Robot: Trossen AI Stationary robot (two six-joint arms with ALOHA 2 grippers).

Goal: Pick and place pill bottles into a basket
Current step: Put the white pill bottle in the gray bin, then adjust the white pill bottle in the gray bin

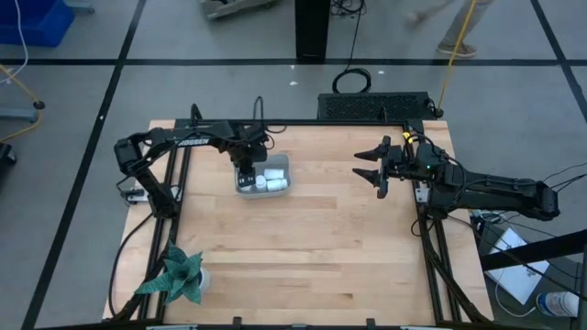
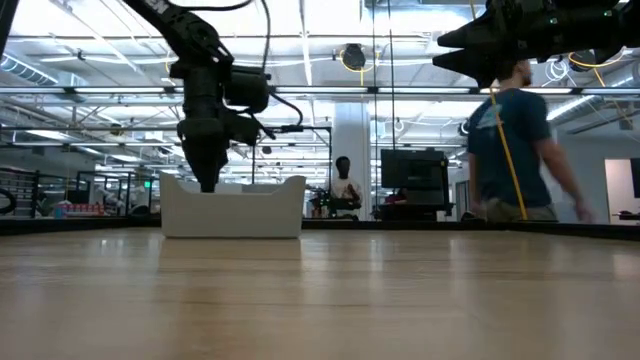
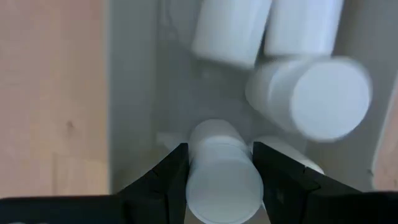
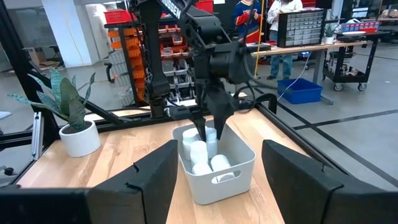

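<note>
Left gripper (image 1: pixel 246 174) is down inside the basket (image 1: pixel 278 186), fingers (image 3: pixel 166 177) pinching one pill bottle (image 3: pixel 222 180) by its sides. The basket sits on the worktop (image 1: pixel 303 247) toward the far-left part. Left wrist view shows three more pill bottles (image 3: pixel 308 93) loose on the basket floor, two cut off by the frame edge, plus a white sliver behind the right-hand finger that is too hidden to identify. From the low view the basket wall hides all contents. Right gripper (image 1: pixel 381 168) hangs above the worktop's right side, well apart from the basket, jaws spread wide with nothing between them. Potted plant (image 1: pixel 174 275) at the near-left corner. A person (image 2: pixel 515 130) stands beyond the worktop
</note>
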